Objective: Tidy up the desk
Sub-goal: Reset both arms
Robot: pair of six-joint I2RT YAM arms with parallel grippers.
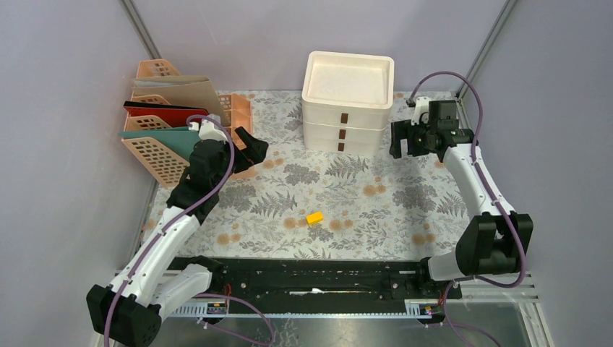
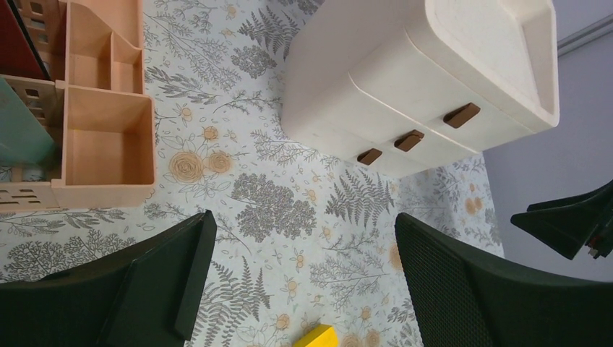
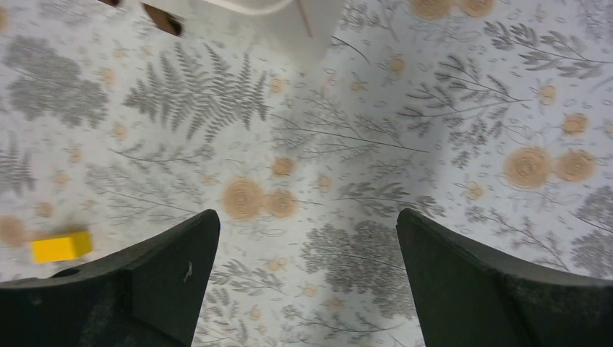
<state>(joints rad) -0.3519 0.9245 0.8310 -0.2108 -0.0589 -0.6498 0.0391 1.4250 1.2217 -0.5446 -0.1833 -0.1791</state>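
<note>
Sitting on the desk (image 1: pixel 361 210), peach rack (image 1: pixel 155 160) holding folders (image 1: pixel 170 116)

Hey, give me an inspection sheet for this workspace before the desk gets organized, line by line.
Surface: desk, fern-and-flower cloth, lying flat, no spill seen.
Job's things: white drawer unit at the far edge, three drawers shut; peach file rack far left, holding folders; peach compartment tray beside it, visible compartments empty.
Clutter: one yellow block loose mid-desk.
Grippers: left gripper open, empty, near the tray; right gripper open, empty, right of the drawer unit.
Cables: purple cables run along both arms; none on the desk.
Surroundings: plain walls; black rail at front.
</note>
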